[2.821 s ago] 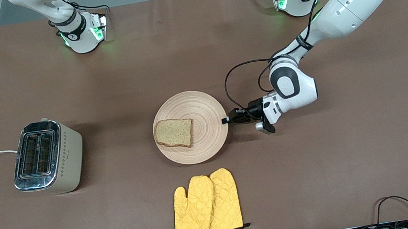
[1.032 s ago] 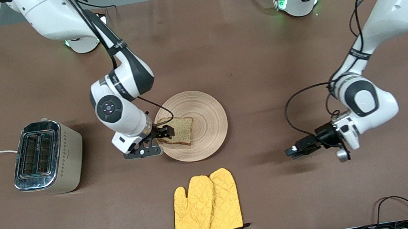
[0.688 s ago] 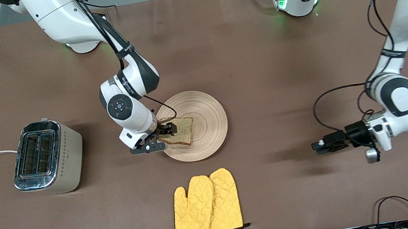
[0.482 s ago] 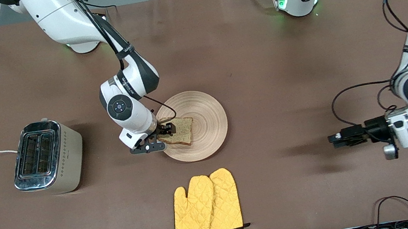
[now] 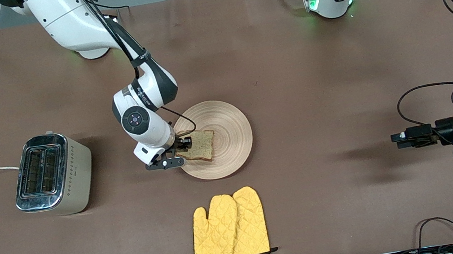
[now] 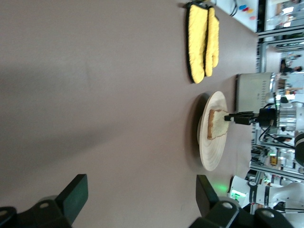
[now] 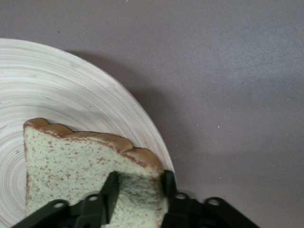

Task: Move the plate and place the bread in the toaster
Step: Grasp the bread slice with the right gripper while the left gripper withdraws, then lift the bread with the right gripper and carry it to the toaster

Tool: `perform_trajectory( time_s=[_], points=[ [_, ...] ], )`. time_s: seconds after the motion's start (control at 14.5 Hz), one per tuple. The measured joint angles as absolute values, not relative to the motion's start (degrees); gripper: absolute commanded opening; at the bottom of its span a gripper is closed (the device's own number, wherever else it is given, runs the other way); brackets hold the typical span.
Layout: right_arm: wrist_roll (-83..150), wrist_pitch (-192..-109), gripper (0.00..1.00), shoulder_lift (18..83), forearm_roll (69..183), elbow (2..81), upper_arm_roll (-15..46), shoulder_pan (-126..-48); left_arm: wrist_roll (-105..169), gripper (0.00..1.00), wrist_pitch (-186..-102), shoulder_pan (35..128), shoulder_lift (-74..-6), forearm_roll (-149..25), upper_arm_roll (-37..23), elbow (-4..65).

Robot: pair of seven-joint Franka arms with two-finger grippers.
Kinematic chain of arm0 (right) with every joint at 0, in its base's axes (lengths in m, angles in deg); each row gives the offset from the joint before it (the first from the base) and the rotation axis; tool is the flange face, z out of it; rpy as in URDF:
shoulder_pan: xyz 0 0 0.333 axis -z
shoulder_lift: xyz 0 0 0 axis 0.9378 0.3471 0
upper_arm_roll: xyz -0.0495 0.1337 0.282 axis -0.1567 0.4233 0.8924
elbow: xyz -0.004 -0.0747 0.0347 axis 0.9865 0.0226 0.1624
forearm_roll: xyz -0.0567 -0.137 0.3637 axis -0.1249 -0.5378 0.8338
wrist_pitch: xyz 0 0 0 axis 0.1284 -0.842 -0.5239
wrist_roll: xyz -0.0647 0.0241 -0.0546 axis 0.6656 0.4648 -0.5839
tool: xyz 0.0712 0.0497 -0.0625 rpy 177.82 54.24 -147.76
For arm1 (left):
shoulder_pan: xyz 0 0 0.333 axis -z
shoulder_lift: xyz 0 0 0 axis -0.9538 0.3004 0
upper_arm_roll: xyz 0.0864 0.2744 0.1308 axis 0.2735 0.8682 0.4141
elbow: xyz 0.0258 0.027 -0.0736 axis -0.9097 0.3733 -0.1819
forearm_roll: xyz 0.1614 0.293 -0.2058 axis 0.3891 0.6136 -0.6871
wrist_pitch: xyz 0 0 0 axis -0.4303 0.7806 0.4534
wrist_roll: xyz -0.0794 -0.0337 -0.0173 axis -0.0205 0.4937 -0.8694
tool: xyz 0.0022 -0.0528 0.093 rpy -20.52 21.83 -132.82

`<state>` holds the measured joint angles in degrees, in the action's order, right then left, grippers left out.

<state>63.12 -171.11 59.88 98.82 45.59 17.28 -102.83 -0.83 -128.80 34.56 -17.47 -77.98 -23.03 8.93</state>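
Closing on speckled tan bread (image 5: 200, 145) on ringed beige plate (image 5: 225, 120): right pincer (image 5: 181, 145); left pincer (image 5: 397, 139) released.

left gripper (image 5: 397, 139): released plate (image 5: 225, 118) rim, swung away, now open over bare table toward left arm's end | right gripper (image 5: 182, 145): came in from left edge of view, closing on bread (image 5: 200, 144) edge at plate | bread: still flat on plate
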Motion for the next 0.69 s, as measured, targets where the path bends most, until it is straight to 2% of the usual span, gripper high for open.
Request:
perform_trajectory(
  time_s=[0.14,0.21,0.55,0.69],
  points=[
    [63.1,-171.1,0.03,59.9,98.8,45.6,17.3,-102.8,3.5,1.0,-127.4,34.7,-20.4,-73.2,-23.6,8.1],
    [63.1,-171.1,0.01,59.9,98.8,45.6,17.3,-102.8,5.5,1.0,-127.0,35.0,-22.4,-70.8,-23.8,7.9],
    [63.1,-170.5,0.0,59.9,98.8,45.4,17.2,-102.8,18.8,1.0,-124.9,40.3,-33.2,-55.8,-24.2,7.7],
    [63.1,-167.8,0.0,59.7,98.6,44.5,16.7,-102.9,25.2,1.0,-122.8,44.0,-36.8,-50.4,-24.2,7.7]
  ],
)
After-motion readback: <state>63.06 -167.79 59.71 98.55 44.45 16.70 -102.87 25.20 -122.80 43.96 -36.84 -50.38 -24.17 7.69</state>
